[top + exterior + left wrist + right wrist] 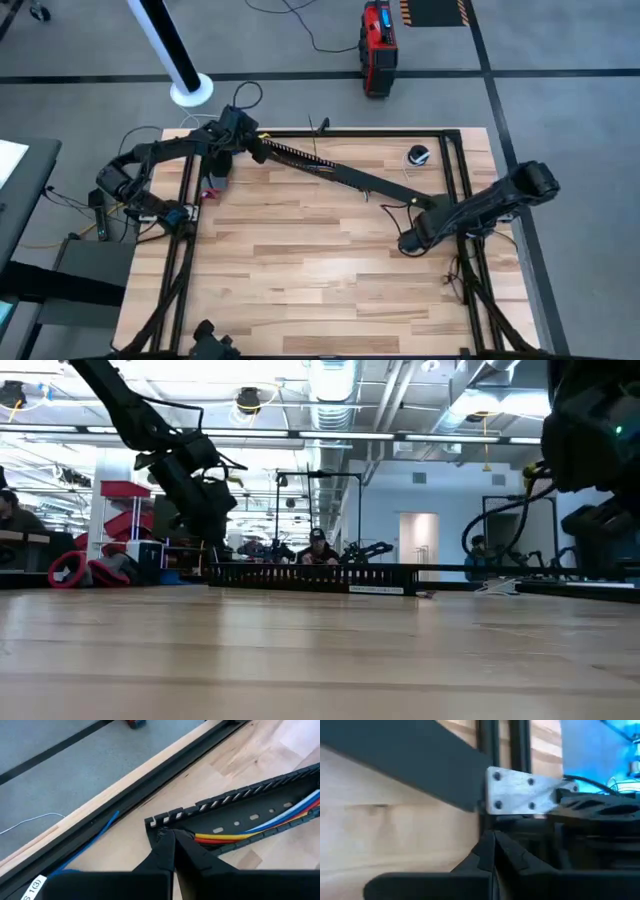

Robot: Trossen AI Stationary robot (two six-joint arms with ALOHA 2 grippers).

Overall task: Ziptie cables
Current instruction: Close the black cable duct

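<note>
The wooden counter [320,270] carries a long black comb-slotted channel [340,175] that runs aslant from the far left corner toward the right edge. At the channel's far left end is the left tool [172,840], fingers pressed together to a narrow tip that touches the channel's end wall. The right tool [493,842] is at the counter's right edge, near the channel's other end, with its fingers likewise drawn narrow and nothing seen between them; ahead of it are the dark frame rail and a bolted metal plate [520,792]. The cables [260,827], red, yellow, white and blue, lie inside the channel just beside the left tool. One loose blue wire [92,845] lies along the counter's edge rail.
</note>
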